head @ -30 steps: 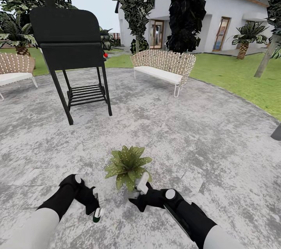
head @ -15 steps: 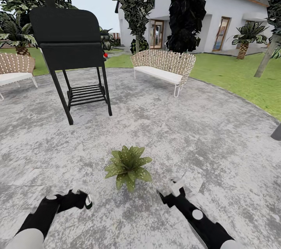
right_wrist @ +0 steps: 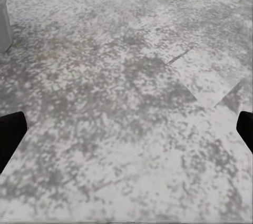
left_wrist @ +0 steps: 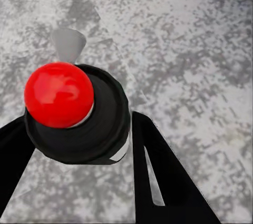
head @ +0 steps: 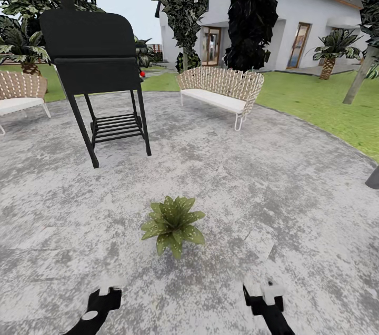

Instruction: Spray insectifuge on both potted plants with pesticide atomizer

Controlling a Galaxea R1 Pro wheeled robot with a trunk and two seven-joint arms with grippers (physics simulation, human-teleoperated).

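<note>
Paved patio [head: 252,177], one potted plant [head: 172,224]

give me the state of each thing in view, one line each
pesticide atomizer: held between the left claw's fingers, spray head toward the camera
left claw: shut on the atomizer, well above the patio
right claw: open, holding nothing
potted plant: upright on the patio, ahead of both claws
grill: lid closed
bench: unoccupied

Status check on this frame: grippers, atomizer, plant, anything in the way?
Left gripper shut on atomizer. Right gripper open, empty, over patio. Potted plant ahead between both arms. Nothing between.
</note>
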